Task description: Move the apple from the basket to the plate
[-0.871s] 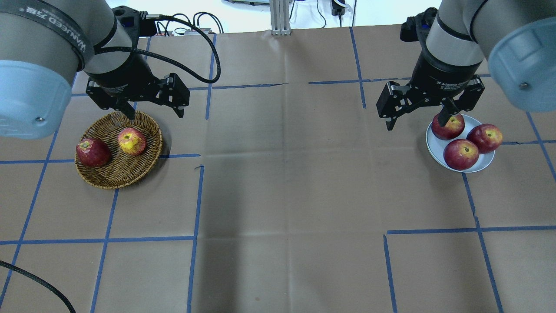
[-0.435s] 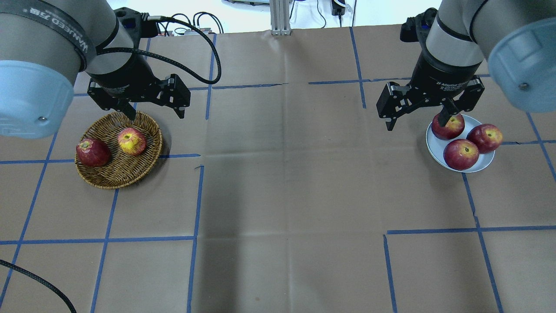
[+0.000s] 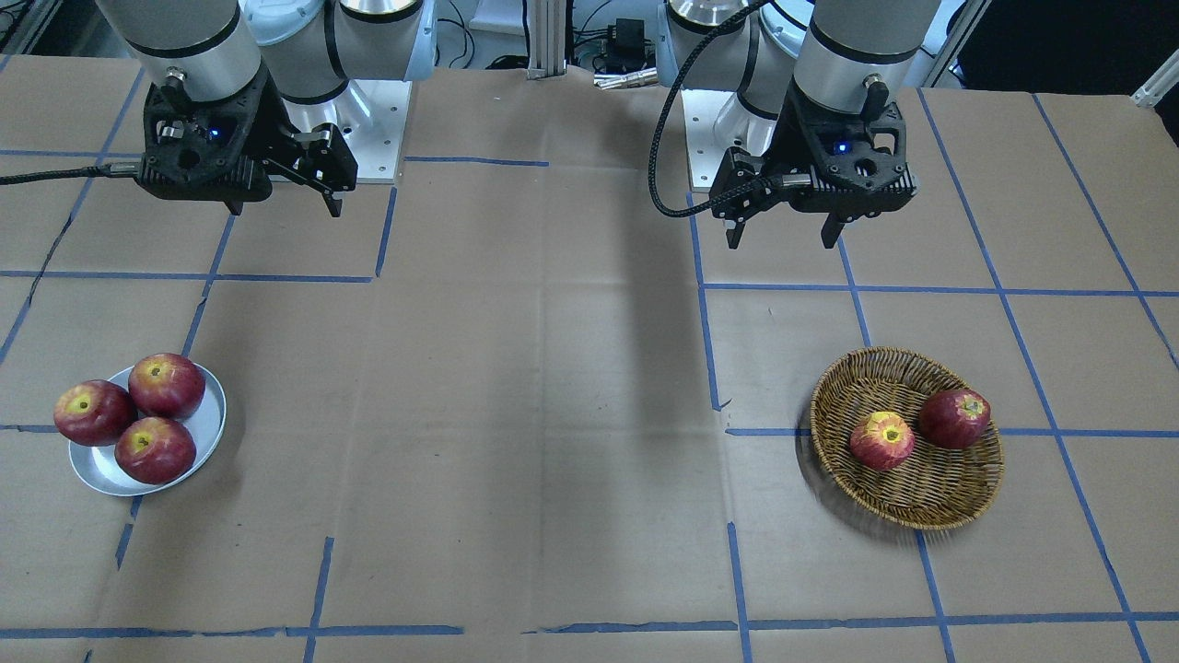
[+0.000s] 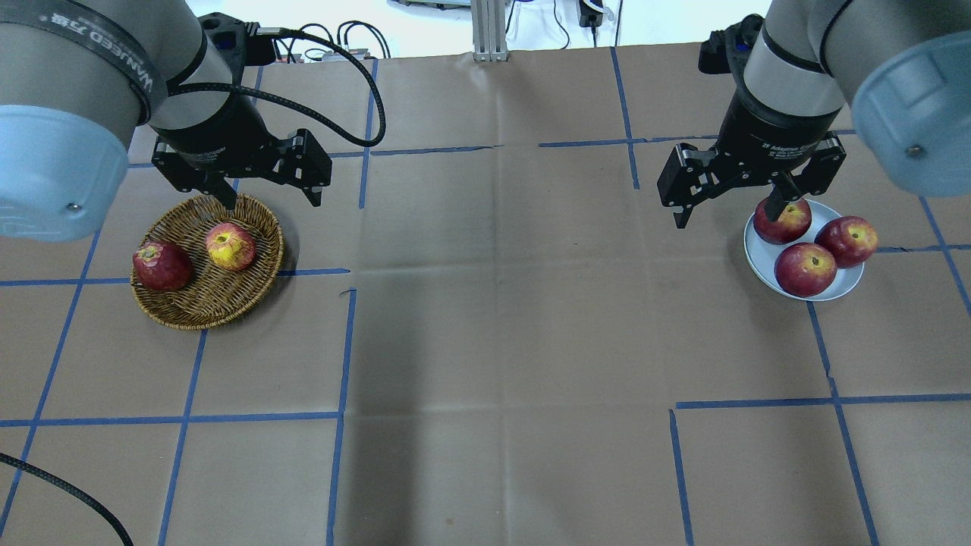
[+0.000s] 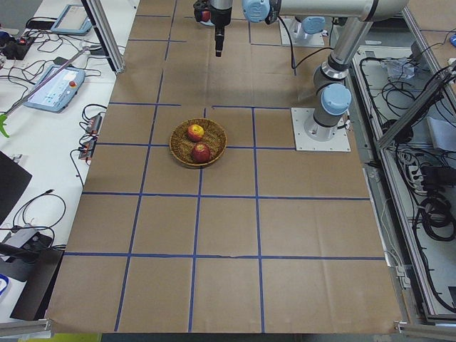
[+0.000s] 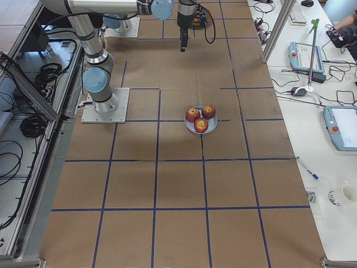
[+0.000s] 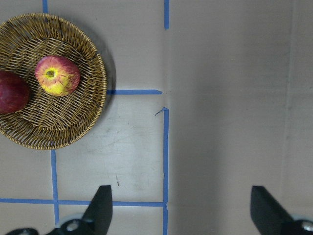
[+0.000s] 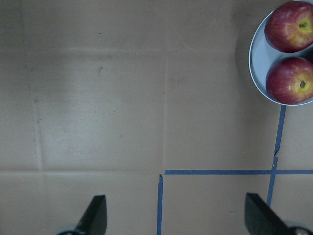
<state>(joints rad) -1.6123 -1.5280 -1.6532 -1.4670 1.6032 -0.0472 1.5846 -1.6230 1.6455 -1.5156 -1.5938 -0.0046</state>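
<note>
The apple [image 4: 230,247], pinkish-red with a broad yellow patch, lies in the wicker basket [image 4: 205,318] beside a darker red apple [image 4: 161,265]. It also shows in the front view [image 3: 882,440] and the left wrist view [image 7: 57,75]. My left gripper [image 4: 273,201] is open and empty, held high over the basket's far right edge. The pale blue plate [image 4: 842,290] on the right holds three dark red apples. My right gripper [image 4: 726,218] is open and empty, held high over the plate's far left edge.
The table is brown paper marked with blue tape lines [image 4: 341,341]. A black cable [image 4: 334,121] loops from the left wrist. Both robot bases [image 3: 368,101] stand at the table's far side in the front view.
</note>
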